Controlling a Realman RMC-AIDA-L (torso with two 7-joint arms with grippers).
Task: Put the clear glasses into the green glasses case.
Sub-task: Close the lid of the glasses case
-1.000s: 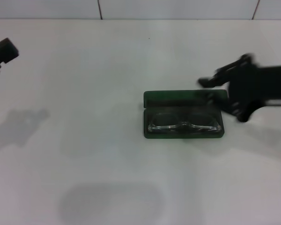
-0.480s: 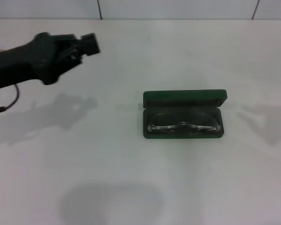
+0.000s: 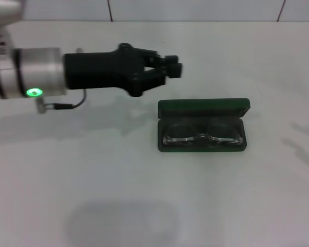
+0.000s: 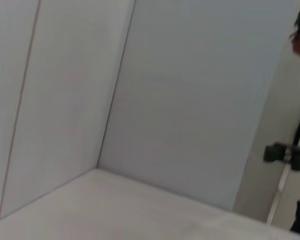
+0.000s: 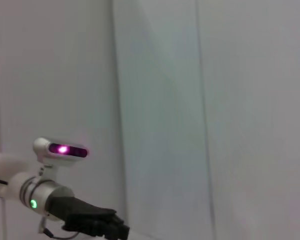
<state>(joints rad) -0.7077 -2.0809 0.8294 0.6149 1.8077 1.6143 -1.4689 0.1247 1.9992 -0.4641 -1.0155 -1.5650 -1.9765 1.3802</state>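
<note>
We are seeing the clear glasses (image 3: pixel 202 137) lying inside the open green glasses case (image 3: pixel 202 126) on the white table (image 3: pixel 144 195). Our left gripper (image 3: pixel 171 68) is hovering at the case's ten o'clock, holding nothing; we cannot tell its finger spread. Placement looks done, so we judge closing the lid is next.

White table (image 3: pixel 144 206) — plain surface; tiled wall (image 3: pixel 195 9) behind, dark grout lines — nothing more.
</note>
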